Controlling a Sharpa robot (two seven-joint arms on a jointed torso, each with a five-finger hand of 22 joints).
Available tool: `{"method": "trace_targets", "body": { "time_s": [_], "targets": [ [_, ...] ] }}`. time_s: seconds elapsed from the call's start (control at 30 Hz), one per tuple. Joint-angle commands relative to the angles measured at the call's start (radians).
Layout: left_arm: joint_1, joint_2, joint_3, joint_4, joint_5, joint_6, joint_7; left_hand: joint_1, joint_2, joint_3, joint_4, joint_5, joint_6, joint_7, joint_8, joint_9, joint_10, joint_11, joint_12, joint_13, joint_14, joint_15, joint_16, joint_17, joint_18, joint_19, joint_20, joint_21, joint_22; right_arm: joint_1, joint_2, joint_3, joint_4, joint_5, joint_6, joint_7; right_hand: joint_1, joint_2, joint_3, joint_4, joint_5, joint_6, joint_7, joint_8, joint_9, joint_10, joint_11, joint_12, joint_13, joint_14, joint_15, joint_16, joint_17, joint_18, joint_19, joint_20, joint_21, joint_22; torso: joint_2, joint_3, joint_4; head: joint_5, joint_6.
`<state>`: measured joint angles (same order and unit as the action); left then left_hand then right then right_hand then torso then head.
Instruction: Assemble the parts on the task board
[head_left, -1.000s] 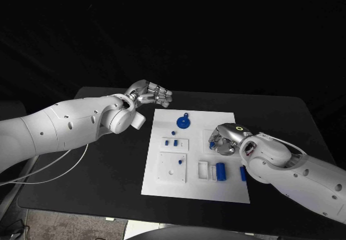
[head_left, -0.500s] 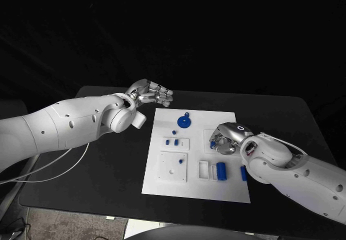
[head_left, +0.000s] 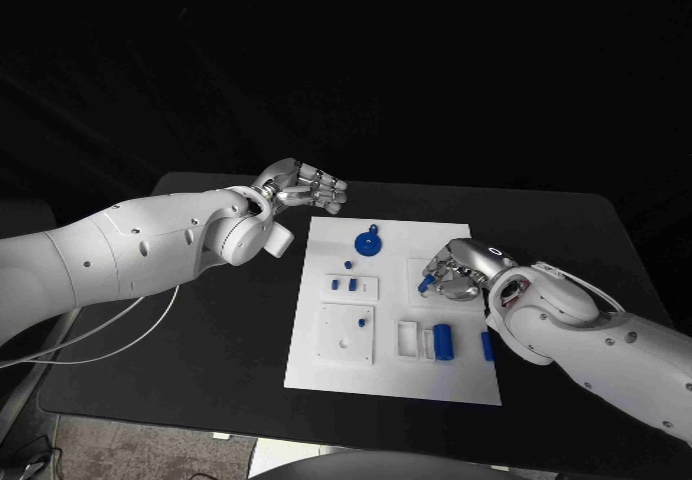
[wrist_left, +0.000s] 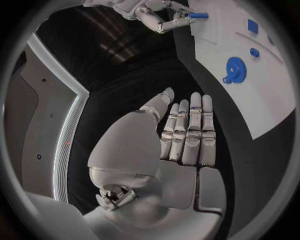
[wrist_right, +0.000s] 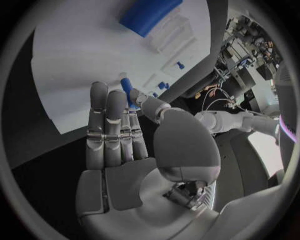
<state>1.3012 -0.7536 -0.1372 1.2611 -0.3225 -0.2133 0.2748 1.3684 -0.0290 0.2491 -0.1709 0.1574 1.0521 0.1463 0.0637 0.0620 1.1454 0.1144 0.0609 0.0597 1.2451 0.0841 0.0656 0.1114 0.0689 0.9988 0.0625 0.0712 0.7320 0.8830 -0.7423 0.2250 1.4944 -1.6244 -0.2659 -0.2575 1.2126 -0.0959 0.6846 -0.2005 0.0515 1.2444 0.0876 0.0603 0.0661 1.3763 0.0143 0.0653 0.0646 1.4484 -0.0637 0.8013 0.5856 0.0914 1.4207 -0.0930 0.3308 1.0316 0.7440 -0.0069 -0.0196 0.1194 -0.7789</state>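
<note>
Task board (head_left: 392, 310), a white plate, is laid in the middle of the black table (head_left: 202, 330), and the blue parts are spread across it: a round geared piece (head_left: 368, 243) near the far edge, two small pegs (head_left: 343, 285) standing in an oblong raised white plate at mid-board, and a larger blue block (head_left: 443, 341) with a slimmer piece (head_left: 486, 346) beside it near the right arm. The left hand (head_left: 299, 188) is held above the table just beyond the board's far left corner, off the board, with its fingers curled loosely inward and nothing in them. The right hand (head_left: 459, 270) is poised over the board's right side, and a small blue peg (head_left: 426, 286) is pinched between thumb and fingertips, the other fingers being kept straight alongside, as the right wrist view confirms (wrist_right: 127, 90). The step in hand is judged to be the carrying of this peg to its seat; whether it is touching the board cannot be told. For the next move, the peg would need to be brought upright over its intended hole and pressed straight down, the pinch being loosened only once it is seated.
</note>
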Motion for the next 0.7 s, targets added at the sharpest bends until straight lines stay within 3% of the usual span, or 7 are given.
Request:
{"method": "trace_targets", "body": {
  "time_s": [0.03, 0.37, 0.6, 0.7],
  "targets": [
    [0.001, 0.002, 0.001, 0.0, 0.005, 0.013, 0.008, -0.006, 0.0, 0.0, 0.005, -0.001, -0.005, -0.003, -0.001, 0.001, 0.006, 0.002, -0.002, -0.001, 0.003, -0.002, -0.002, 0.001, -0.006, 0.004, -0.001, 0.004, -0.001, 0.0, -0.007, 0.006, 0.006, 0.187, -0.034, 0.033, -0.005, 0.014, -0.006, -0.007, 0.007, 0.014, -0.01, 0.004, 0.004, 0.005, 0.002, -0.005, -0.003, 0.001, -0.007, -0.001, 0.002, 0.001, 0.007, 0.0, -0.007, 0.002, 0.0, 0.0002, 0.0007, 0.002, -0.001],
    [0.001, 0.003, 0.001, -0.004, 0.005, 0.011, 0.008, -0.006, 0.0, 0.0, 0.005, -0.001, -0.005, -0.003, -0.001, 0.001, 0.006, 0.002, -0.002, -0.001, 0.003, -0.002, -0.002, 0.001, -0.006, 0.004, -0.001, 0.004, 0.0, 0.0, -0.016, 0.018, 0.057, 0.258, -0.02, 0.071, -0.009, 0.017, -0.01, -0.013, 0.016, 0.016, -0.011, 0.004, 0.005, 0.008, 0.001, -0.005, -0.003, 0.001, -0.007, 0.0, 0.005, 0.001, 0.008, 0.0, -0.009, 0.004, -0.001, -0.0003, -0.0005, 0.019, -0.004],
    [0.001, 0.007, 0.001, -0.007, 0.005, 0.011, 0.009, -0.006, 0.0, 0.0, 0.005, -0.001, -0.005, -0.003, -0.001, 0.001, 0.006, 0.002, -0.002, -0.001, 0.003, -0.002, -0.002, 0.001, -0.006, 0.004, -0.001, 0.004, 0.0, 0.0, 0.005, 0.017, 0.093, 0.201, -0.012, 0.082, -0.011, 0.021, -0.014, -0.017, 0.016, 0.016, -0.011, 0.004, 0.005, 0.008, 0.001, -0.005, -0.003, 0.001, -0.007, -0.001, 0.006, 0.0, 0.009, 0.0, -0.011, 0.007, -0.002, -0.0016, 0.0011, 0.031, -0.005],
    [0.001, 0.008, 0.001, -0.009, 0.005, 0.011, 0.009, -0.006, 0.0, 0.0, 0.005, -0.001, -0.005, -0.003, -0.001, 0.001, 0.006, 0.002, -0.002, -0.001, 0.003, -0.002, -0.002, 0.001, -0.006, 0.004, -0.001, 0.004, 0.0, 0.0, 0.017, 0.012, 0.107, 0.151, -0.01, 0.085, -0.01, 0.023, -0.014, -0.019, 0.011, 0.017, -0.011, 0.004, 0.005, 0.009, 0.001, -0.005, -0.003, 0.001, -0.007, -0.001, 0.007, 0.0, 0.009, 0.0, -0.013, 0.009, -0.001, -0.0024, 0.0011, 0.038, -0.005]
  ]
}}
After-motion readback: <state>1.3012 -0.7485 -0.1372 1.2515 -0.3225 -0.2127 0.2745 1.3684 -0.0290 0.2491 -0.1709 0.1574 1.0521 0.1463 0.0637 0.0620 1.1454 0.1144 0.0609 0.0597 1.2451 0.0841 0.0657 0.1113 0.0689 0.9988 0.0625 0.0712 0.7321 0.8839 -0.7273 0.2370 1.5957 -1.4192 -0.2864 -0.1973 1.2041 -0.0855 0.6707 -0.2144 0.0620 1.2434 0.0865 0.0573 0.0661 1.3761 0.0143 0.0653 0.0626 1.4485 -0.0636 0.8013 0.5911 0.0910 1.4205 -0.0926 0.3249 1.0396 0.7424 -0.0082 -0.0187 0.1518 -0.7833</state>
